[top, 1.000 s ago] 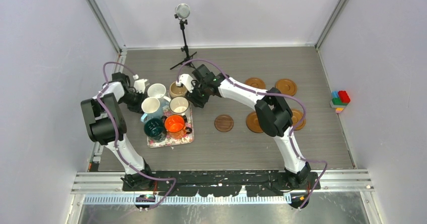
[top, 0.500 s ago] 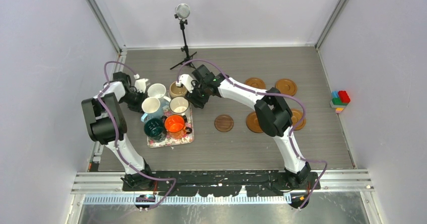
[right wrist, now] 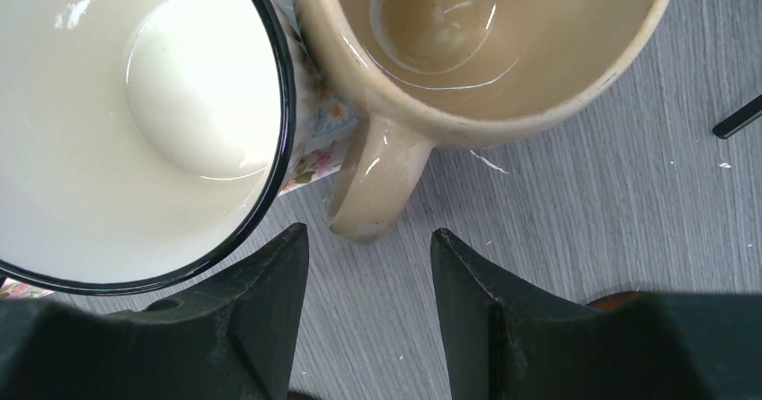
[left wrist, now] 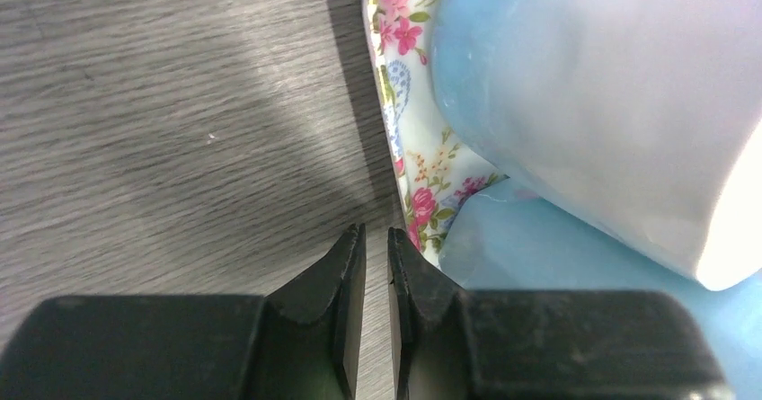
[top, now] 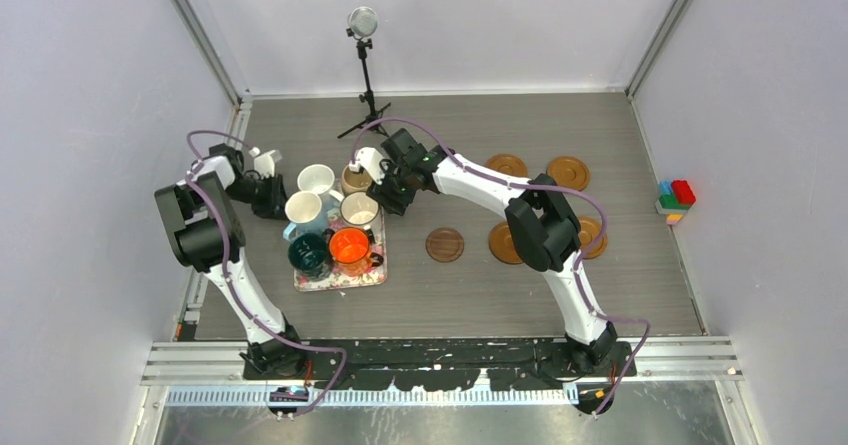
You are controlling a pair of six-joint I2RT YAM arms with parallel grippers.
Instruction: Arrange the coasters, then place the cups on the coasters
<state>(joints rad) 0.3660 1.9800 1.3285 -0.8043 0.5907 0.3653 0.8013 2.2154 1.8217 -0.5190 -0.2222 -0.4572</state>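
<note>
On the counter [top: 450, 295], the tray [top: 340, 281] at left carries the cups [top: 349, 247] bunched together. The coasters [top: 567, 172] lie spread to the right, well apart from them, none bearing a cup. The step in hand looks like a first cup pick-up. The right tool [right wrist: 368, 265] is spread, straddling the handle [right wrist: 377, 180] of the glossy beige cup [right wrist: 485, 49] at the tray's far edge. Next it must close on that handle and lift. The left tool [left wrist: 376, 256], pressed nearly together and empty, hangs beside the blue cup [left wrist: 611, 103].
</note>
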